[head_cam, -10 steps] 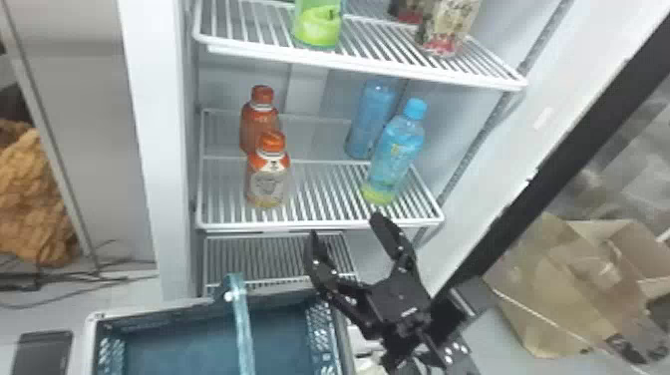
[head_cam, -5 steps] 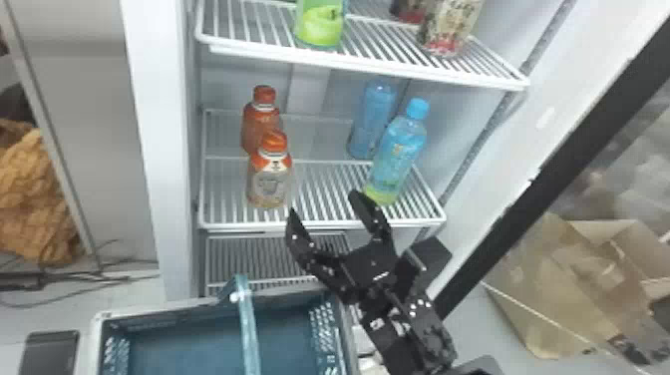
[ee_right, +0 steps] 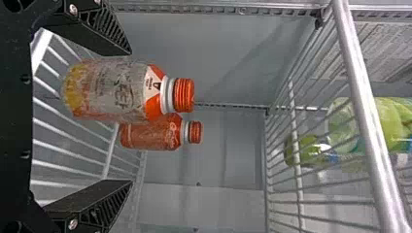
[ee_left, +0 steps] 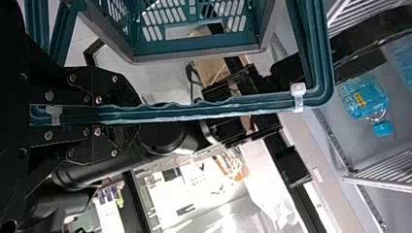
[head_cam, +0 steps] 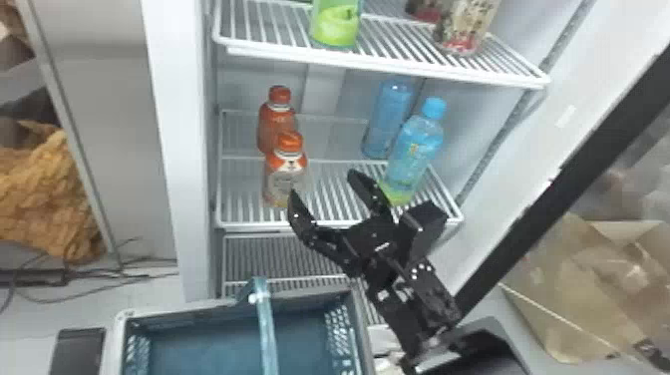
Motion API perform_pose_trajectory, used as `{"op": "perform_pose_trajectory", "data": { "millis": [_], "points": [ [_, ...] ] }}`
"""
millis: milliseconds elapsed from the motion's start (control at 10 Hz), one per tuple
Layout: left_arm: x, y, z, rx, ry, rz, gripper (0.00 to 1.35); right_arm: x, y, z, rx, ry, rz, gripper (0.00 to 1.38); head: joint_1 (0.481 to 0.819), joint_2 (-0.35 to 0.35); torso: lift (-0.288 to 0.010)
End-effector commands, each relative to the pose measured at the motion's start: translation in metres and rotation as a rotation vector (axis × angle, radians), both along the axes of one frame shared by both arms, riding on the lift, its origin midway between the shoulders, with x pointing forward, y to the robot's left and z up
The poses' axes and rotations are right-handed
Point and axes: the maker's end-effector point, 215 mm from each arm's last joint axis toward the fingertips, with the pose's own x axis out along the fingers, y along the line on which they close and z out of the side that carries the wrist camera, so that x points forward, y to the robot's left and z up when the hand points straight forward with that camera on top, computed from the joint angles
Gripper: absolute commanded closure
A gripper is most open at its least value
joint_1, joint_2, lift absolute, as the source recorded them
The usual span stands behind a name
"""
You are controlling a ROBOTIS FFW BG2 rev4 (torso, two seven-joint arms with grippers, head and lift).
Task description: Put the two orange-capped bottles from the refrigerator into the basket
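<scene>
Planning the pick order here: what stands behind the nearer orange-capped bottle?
Behind the nearer bottle stands the other orange-capped bottle. In the head view, its cap and left side show; its lower right part is covered and can't be seen.

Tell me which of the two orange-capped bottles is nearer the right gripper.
The front orange-capped bottle, pale-bodied below its orange shoulder: it stands closer to the open right gripper. The rear one has an orange body.
</scene>
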Motion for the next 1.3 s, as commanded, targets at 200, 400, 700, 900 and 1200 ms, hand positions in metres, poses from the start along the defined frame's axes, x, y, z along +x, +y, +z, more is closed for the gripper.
{"op": "perform_pose_trajectory", "data": {
  "millis": [200,400,700,900,1200],
  "points": [
    [-0.001,-0.002,0.001,-0.005,0.000,-0.004,1.19,0.023,0.031,-0.003,0.004,0.013,0.068,0.11,0.695,-0.255,-0.288],
    [0.000,-0.002,0.002,-0.009,0.000,-0.006,1.19,0.031,0.046,-0.004,0.008,0.021,0.096,0.11,0.695,-0.219,-0.288],
    [-0.003,-0.005,0.003,-0.015,0.003,-0.018,1.19,0.046,0.043,-0.007,-0.009,0.030,0.085,0.24,0.695,-0.201,-0.288],
    [-0.004,-0.006,0.005,-0.021,0.001,-0.023,1.19,0.044,0.042,-0.010,-0.012,0.040,0.085,0.84,0.695,-0.202,-0.288],
    [-0.003,-0.007,0.005,-0.023,-0.001,-0.027,1.19,0.031,0.030,0.010,0.002,0.005,0.063,0.86,0.695,-0.214,-0.288]
  ]
}}
